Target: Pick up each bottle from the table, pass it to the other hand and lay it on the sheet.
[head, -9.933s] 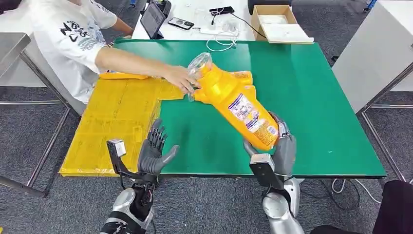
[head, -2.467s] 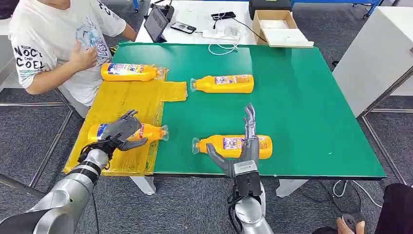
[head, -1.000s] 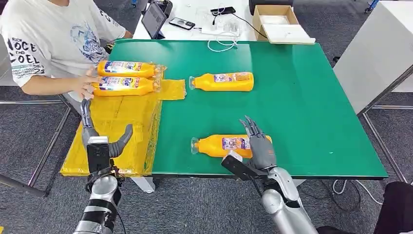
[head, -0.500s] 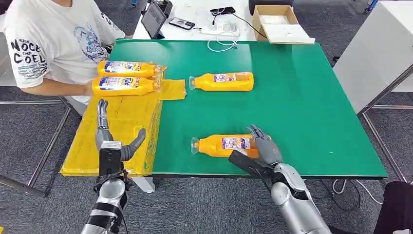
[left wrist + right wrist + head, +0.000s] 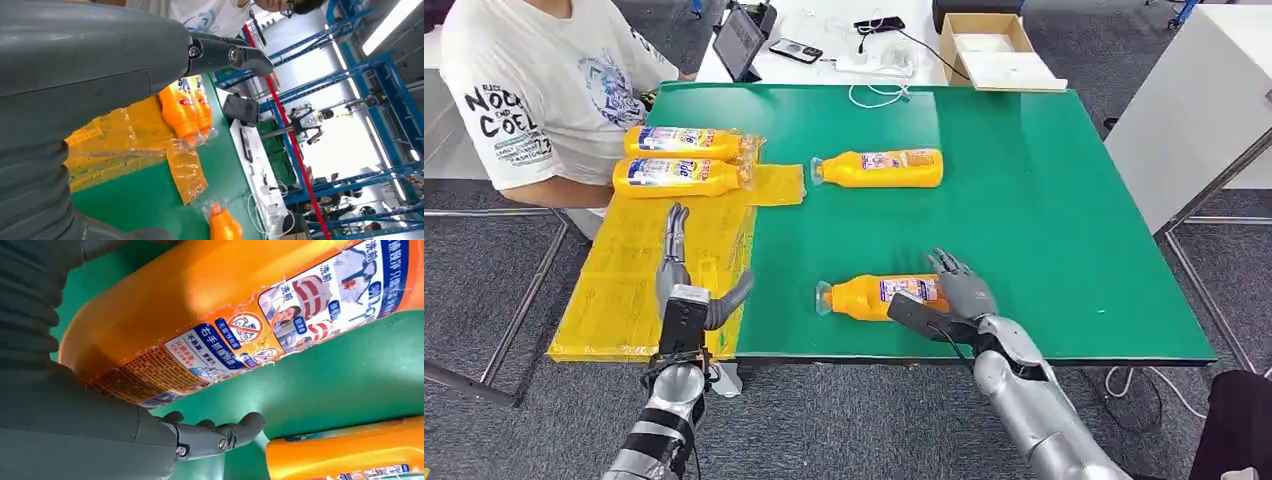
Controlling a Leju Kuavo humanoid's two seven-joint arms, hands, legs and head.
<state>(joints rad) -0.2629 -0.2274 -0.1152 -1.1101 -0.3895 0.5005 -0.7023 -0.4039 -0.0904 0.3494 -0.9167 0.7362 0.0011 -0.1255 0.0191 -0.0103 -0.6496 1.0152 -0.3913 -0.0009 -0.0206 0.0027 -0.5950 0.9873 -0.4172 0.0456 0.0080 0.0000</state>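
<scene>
Right hand [image 5: 959, 292] sits at the near table edge, fingers open at the base end of the near bottle [image 5: 874, 297], which lies flat on the green table [image 5: 1064, 220], cap toward the sheet. The grip has not closed. Probably it takes the fat end so the neck is free for the handover. Left hand [image 5: 686, 285] waits, fingers spread and empty, over the yellow sheet [image 5: 639, 290], well placed to receive. Bare green between them, room to swing. Farther off, another bottle [image 5: 879, 168] lies mid-table; two laid bottles [image 5: 679, 160] rest at the sheet's far end by a person's arm [image 5: 554, 190].
</scene>
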